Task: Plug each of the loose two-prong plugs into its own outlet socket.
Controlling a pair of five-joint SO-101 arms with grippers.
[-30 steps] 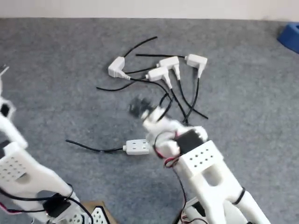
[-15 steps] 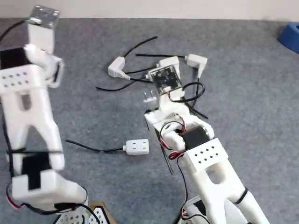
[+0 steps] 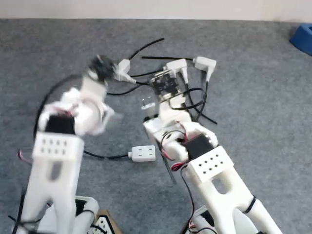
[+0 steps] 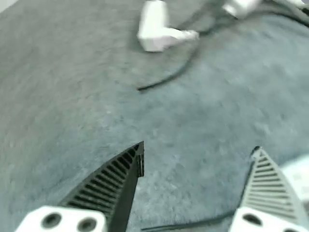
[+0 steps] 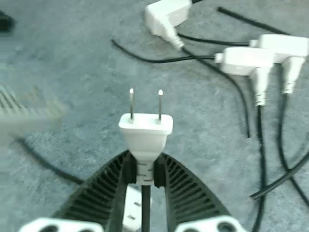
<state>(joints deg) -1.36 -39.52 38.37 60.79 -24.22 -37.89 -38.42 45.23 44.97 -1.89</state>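
Plug point(image 5: 145, 129) with 2 prongs between fingers point(image 5: 186, 193) of right gripper point(image 5: 145, 162), over carpet point(image 5: 72, 58)

Left claw point(image 4: 198, 148) gapes wide (arm stretched forward), right claw point(image 5: 144, 162) pinched tight, both angled downward.

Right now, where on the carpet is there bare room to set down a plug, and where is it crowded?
Bare carpet lies right of the plug-and-cable cluster, toward the blue object, and at the far left, past the left arm. The cluster itself is crowded.
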